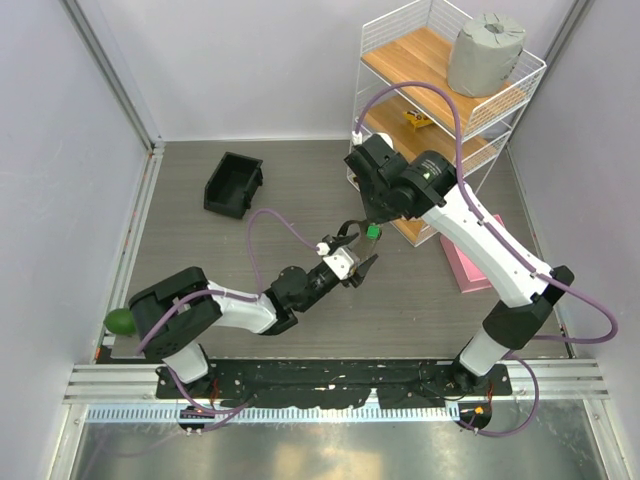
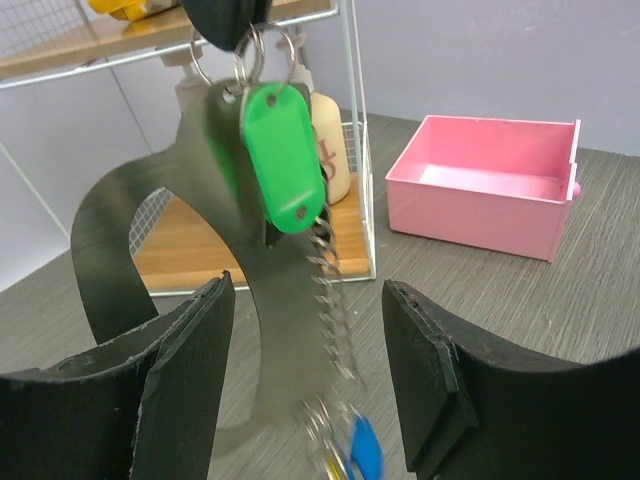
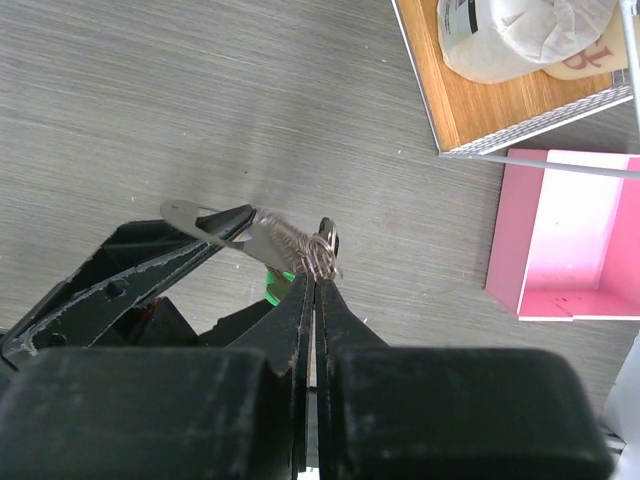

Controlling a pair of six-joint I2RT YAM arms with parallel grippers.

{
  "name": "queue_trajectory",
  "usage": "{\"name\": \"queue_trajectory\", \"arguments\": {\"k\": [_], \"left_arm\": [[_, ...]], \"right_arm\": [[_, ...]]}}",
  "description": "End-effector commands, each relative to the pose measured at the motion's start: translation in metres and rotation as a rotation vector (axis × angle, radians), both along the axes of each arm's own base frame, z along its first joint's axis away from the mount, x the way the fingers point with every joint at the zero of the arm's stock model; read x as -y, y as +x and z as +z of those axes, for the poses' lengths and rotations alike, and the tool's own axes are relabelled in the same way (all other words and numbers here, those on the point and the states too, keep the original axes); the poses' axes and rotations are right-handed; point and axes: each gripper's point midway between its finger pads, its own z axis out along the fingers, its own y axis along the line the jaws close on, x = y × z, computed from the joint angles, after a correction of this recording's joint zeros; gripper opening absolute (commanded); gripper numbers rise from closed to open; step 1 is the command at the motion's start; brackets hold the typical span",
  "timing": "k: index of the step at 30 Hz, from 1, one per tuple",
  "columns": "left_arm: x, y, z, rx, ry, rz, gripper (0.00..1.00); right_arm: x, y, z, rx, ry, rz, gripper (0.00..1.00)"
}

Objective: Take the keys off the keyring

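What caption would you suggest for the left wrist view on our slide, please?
The right gripper dangles the keyring, blue key lowest, before the open left gripper.

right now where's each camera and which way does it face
Top external: above and behind, looking down at the table; left arm and right arm show.
Left wrist: on the left arm, looking past the open left tool at the hanging keyring.
Right wrist: on the right arm, looking down the shut right tool pinching the keyring.
Both wrist views share the pink box.
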Motion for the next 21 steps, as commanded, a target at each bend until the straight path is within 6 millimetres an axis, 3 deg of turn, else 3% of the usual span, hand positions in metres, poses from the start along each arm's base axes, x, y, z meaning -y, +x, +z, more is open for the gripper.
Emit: {"name": "queue_trajectory", "arguments": {"k": [1,8,21], "left_arm": [[-0.001,-0.003,0.074,0.179,-0.199,-0.033,0.63],[0.002,-0.007,0.085,0.184,-0.228,-0.066,0.52],[0.008,-0.015,0.099,0.163,-0.285,-0.131,0.50]], "right_arm": [[0.010,-0.002,0.013,0.048,0.014,-0.014,0.05],[0.010,-0.005,0.007,0.036,0.010,-0.004,0.05],[0.005,-0.006,0.003,0.022,0.031,0.010,0.05]]}}
